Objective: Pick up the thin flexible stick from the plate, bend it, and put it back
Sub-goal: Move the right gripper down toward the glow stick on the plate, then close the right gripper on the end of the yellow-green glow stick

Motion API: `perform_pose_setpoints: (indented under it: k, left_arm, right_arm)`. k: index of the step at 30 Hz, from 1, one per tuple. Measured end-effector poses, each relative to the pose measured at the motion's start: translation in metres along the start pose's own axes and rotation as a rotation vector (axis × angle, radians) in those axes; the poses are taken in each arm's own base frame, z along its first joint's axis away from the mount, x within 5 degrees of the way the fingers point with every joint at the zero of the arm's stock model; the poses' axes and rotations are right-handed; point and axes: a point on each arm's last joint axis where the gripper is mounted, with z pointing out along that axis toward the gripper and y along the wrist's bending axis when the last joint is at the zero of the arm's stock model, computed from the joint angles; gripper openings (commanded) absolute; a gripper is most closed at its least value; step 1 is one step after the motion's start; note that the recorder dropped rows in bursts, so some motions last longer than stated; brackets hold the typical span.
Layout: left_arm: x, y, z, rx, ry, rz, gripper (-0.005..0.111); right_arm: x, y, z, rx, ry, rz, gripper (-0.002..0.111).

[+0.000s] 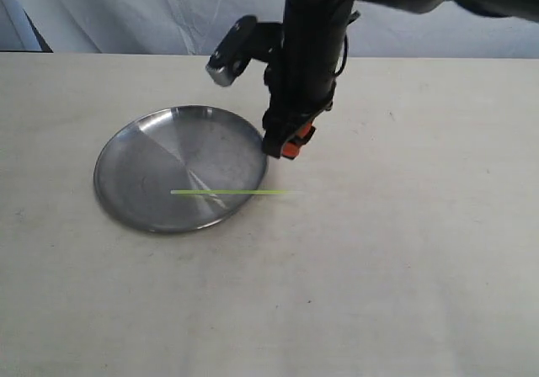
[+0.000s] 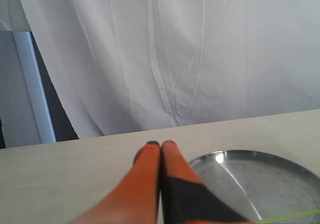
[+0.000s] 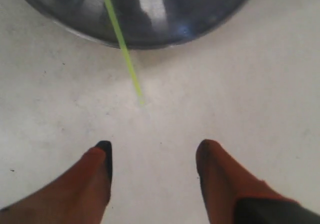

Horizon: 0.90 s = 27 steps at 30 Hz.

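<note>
The silver plate (image 1: 152,154) lies on the table left of centre. The thin yellow-green stick (image 1: 236,193) rests straight across its near part, and its right end pokes over the rim onto the table. My right gripper (image 1: 286,147) hangs just behind that end, by the plate's right rim. In the right wrist view it (image 3: 155,146) is open with only bare table between its fingers, and the stick (image 3: 120,34) and plate (image 3: 200,9) lie ahead. My left gripper (image 2: 161,144) is shut and empty, beside the plate (image 2: 250,184) and a bit of stick (image 2: 290,215). It is outside the exterior view.
A pale table (image 1: 404,251) spreads to the right and front of the plate. A white curtain (image 2: 165,54) hangs behind the table's far edge. The right arm (image 1: 312,32) reaches down from the upper right, with a wrist camera (image 1: 232,57) sticking out to its left.
</note>
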Motion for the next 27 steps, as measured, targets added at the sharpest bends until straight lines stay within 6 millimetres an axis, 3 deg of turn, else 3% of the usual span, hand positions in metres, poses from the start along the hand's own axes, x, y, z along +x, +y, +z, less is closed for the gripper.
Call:
perform_pose_setpoints:
  k: [4,10,18,27]
  left_arm:
    - [0.0,0.0,0.0,0.0,0.0,0.0,0.0]
    - [0.0,0.0,0.0,0.0,0.0,0.0,0.0]
    - [0.0,0.0,0.0,0.0,0.0,0.0,0.0]
    - [0.0,0.0,0.0,0.0,0.0,0.0,0.0]
  right_arm:
    - [-0.011,0.015,0.025,-0.023,0.053,-0.056,0.052]
    - [-0.019,0.026,0.045,-0.042,0.077,-0.086,0.052]
    - [-0.023,0.023,0.071,-0.021,0.079,-0.078,0.052]
    - [-0.025,0.017,0.083,0.037,0.077,-0.108,0.052]
